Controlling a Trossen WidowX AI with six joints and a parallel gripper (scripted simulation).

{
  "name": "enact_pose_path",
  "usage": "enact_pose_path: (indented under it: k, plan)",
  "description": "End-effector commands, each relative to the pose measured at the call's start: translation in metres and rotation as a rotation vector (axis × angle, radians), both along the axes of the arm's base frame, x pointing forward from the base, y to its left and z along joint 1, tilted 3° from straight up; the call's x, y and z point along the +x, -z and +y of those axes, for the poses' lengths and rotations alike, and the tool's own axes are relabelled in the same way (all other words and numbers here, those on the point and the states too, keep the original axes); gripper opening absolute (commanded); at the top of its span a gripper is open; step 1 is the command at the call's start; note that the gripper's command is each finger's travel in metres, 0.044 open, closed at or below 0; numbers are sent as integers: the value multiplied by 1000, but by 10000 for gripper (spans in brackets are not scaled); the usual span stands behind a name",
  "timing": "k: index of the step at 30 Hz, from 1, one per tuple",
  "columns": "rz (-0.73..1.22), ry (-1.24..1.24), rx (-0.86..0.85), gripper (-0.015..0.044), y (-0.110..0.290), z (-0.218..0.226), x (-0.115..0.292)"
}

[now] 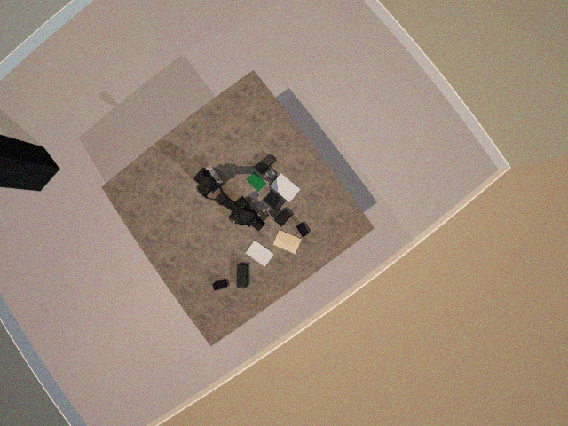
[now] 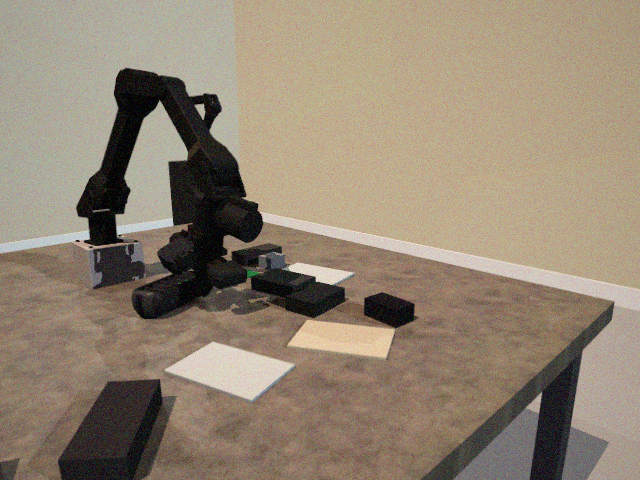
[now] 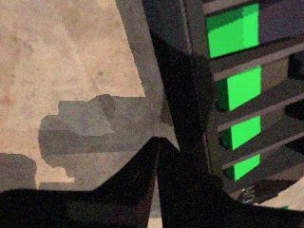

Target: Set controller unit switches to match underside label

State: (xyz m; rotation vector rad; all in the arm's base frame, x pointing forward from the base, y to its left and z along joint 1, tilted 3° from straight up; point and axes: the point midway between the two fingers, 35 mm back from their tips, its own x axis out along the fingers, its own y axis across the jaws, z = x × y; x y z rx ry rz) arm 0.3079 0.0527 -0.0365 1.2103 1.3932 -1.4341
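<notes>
Jaws fully closed on nothing; in the wrist view the two dark fingers meet in a point low in the frame. The controller unit point(image 3: 190, 95) lies immediately to the right of that point, its dark side wall running up the frame and seemingly touching or just beside the fingertips, though contact cannot be confirmed. Four green switch ends point(image 3: 242, 90) show in a column further right on the unit, separated by grey ribs, so the unit's long axis runs roughly along the jaws' pointing direction, not across it. Numbers on the switches are not readable. In the exterior view the unit point(image 2: 173, 289) sits low on the counter point(image 2: 465, 330) under the wrist, behind the nearer dark blocks; its tilt cannot be made out. Judgement: with the jaws shut, the tip serves as a pusher; any switch press requires a shift rightward from the side wall onto the switch row.
</notes>
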Motion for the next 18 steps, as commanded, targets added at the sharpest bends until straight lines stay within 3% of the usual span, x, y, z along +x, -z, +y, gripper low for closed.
enact_pose_path:
  k: [1,8,18]
  plan:
    - [5,0,-1,0,-6,-2,9]
    - [31,3,-5,0,-45,-11,53]
    - [33,-5,-6,0,-49,-11,55]
